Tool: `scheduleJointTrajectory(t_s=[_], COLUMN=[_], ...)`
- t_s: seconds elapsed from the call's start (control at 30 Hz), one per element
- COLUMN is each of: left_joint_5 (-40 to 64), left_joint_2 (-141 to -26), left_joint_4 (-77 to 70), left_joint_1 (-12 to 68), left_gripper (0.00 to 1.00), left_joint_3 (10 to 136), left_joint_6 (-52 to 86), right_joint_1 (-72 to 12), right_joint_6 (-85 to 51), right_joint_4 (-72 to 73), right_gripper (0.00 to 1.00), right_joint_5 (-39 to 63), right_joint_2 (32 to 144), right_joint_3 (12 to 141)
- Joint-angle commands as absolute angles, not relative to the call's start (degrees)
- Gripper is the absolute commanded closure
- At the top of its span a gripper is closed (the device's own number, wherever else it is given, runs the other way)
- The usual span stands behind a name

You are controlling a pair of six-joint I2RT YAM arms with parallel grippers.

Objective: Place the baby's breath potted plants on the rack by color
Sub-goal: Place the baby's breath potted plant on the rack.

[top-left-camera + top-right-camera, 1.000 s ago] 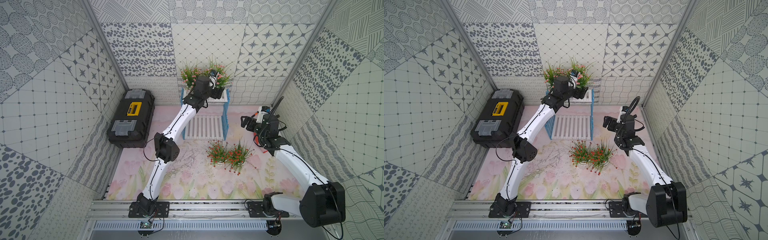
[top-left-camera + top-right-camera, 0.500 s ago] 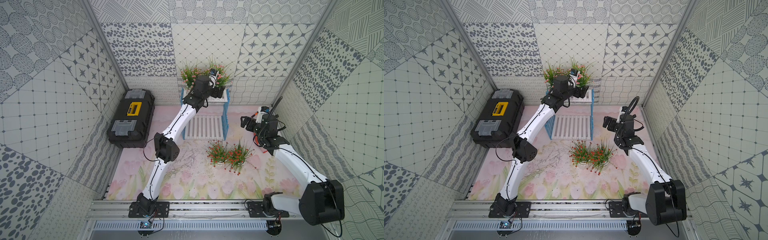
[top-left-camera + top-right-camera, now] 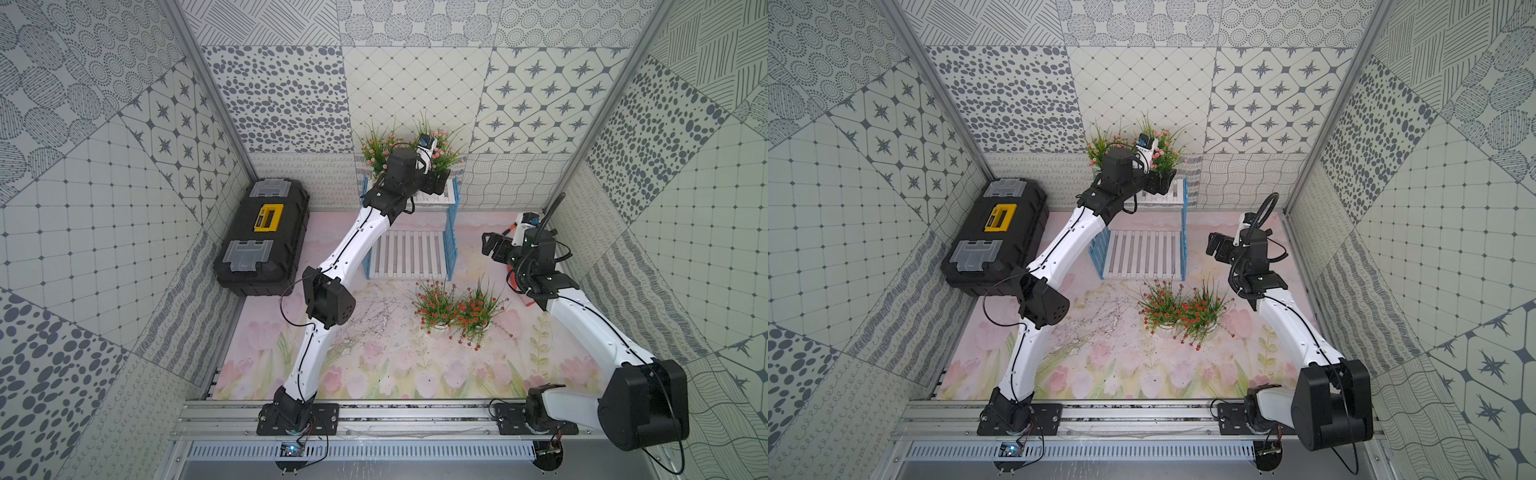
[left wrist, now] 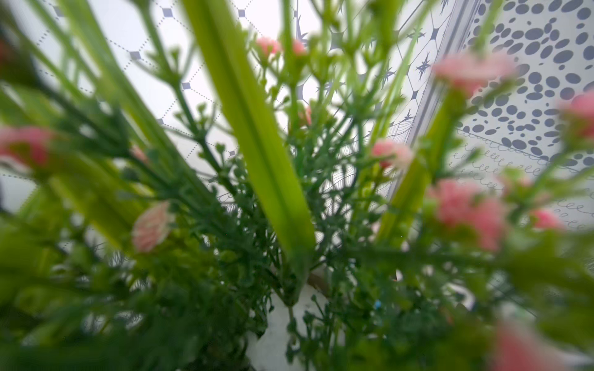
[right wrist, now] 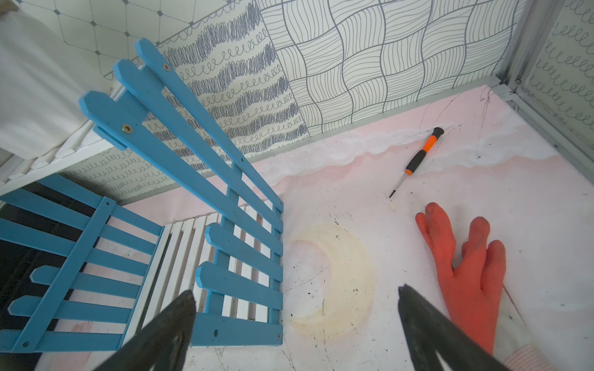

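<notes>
Barely any motion: left gripper (image 3: 440, 180) stays at the top of the rack (image 3: 409, 253) by the second pink plant (image 3: 444, 150); its grip can't be told. The right gripper (image 5: 296, 291) hangs spread, empty. Both red plants (image 3: 434, 307) sit on the mat (image 3: 374, 365), so half the job remains.
</notes>
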State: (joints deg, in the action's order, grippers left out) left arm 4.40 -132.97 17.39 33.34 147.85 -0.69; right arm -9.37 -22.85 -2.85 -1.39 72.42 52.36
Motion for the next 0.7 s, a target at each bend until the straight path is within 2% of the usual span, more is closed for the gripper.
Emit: scheduleJointTrajectory(t_s=[0.0, 0.67], left_joint_5=[4.4, 6.5], left_joint_2=[-130.2, -122.5], left_joint_4=[15.9, 16.8], left_joint_1=[33.7, 35.0], left_gripper=[0.02, 0.01], left_joint_3=[146.7, 143.1], left_joint_6=[-2.5, -2.3], right_joint_1=[-9.5, -9.6], right_joint_6=[-21.7, -21.1], right_joint_4=[-1.3, -3.2], right_gripper=[0.02, 0.02], right_joint_5=[-2.5, -3.2], right_joint_2=[71.3, 69.1], right_joint_3=[51.9, 52.8])
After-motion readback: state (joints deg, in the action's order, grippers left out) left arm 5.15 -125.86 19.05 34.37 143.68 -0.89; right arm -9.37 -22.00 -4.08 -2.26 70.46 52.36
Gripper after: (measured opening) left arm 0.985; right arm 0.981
